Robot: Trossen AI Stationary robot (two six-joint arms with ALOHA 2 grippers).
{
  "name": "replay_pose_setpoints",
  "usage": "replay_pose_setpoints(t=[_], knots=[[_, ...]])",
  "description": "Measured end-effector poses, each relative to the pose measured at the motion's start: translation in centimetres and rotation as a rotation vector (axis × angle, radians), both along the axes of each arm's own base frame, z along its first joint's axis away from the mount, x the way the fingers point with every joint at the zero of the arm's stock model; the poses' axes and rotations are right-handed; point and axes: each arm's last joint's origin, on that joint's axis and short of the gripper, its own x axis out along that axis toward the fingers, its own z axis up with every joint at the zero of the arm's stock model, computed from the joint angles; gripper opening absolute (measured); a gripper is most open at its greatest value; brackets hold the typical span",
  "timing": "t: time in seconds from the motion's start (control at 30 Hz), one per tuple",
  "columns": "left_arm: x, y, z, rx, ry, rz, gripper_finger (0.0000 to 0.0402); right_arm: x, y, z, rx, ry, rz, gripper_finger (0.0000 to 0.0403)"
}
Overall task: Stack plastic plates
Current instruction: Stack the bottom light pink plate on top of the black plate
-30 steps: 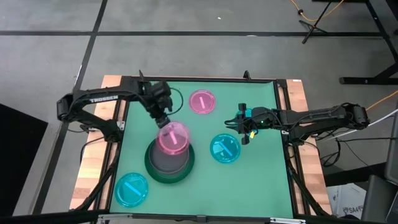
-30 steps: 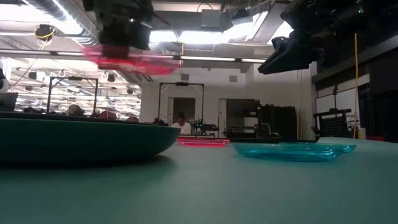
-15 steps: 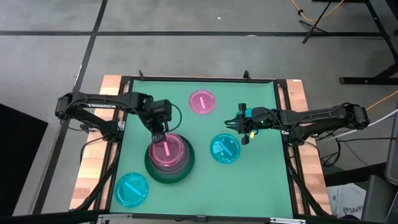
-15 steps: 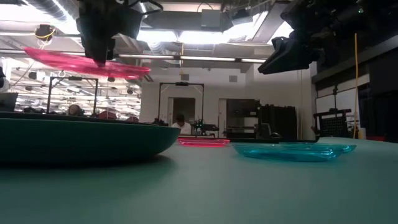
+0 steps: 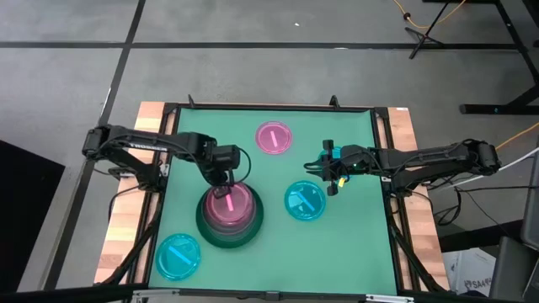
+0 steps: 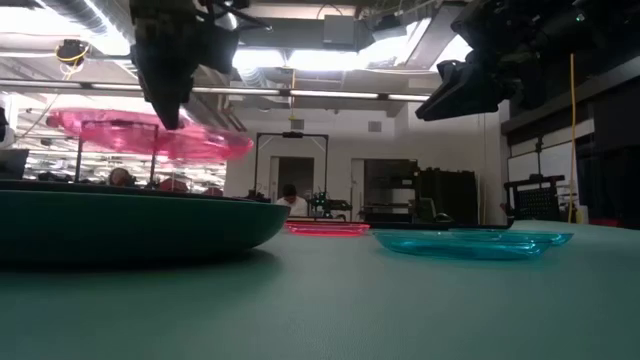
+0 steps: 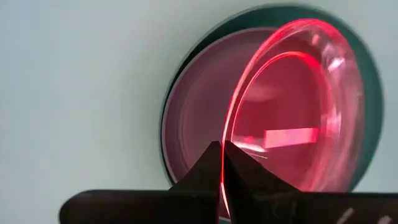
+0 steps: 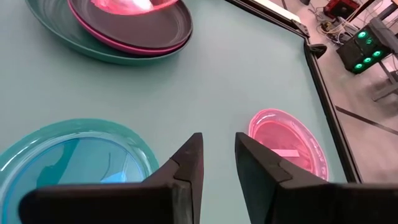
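Note:
A small translucent pink plate [image 5: 229, 206] hangs over a stack whose base is the large dark green plate [image 5: 205, 229], near the table's left. My left gripper [image 5: 225, 179] is shut on it. In the left wrist view the pink plate [image 7: 298, 106] sits above a dark plate [image 7: 189, 130] that lies inside the green one [image 7: 372, 81]. My right gripper [image 5: 327, 178] waits open above the table's right half, touching nothing. Another small pink plate [image 5: 274, 137] and three cyan plates [image 5: 304, 201] [image 5: 178, 256] lie flat on the table. My left gripper pinches the translucent pink plate by its rim [image 7: 227, 138] on the plate's far side, between the two fingers [image 7: 208, 165]. The fingers come from above, pointing down. In the low view the plate [image 6: 150, 135] is lifted clear of the stack and slightly tilted.
The cyan plate [image 8: 68, 158] lies just below my right gripper [image 8: 217, 155], and the small pink plate [image 8: 287, 142] lies beyond it near the table's raised edge [image 8: 323, 93]. Bare green table shows between the stack and the right-hand cyan plate.
My left gripper has moved toward the table's near edge and down, carrying the translucent pink plate over the stack. The plate now hangs lower, close above the stack. The gripper has stayed shut on its rim.

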Motion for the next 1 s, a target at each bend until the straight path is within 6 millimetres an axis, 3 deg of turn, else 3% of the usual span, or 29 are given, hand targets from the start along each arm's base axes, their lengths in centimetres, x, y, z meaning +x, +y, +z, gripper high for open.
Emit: replay_pose_setpoints(t=[0.63,1.0], knots=[[3.0,0.1,-5.6,-0.006,0.211,-0.008,0.0,0.0,0.0,0.0,0.0,-0.005,-0.001,0.0083],[3.2,0.2,-6.1,0.025,0.233,-0.005,0.0,0.0,0.0,0.0,0.0,-0.005,-0.001,0.0083]])
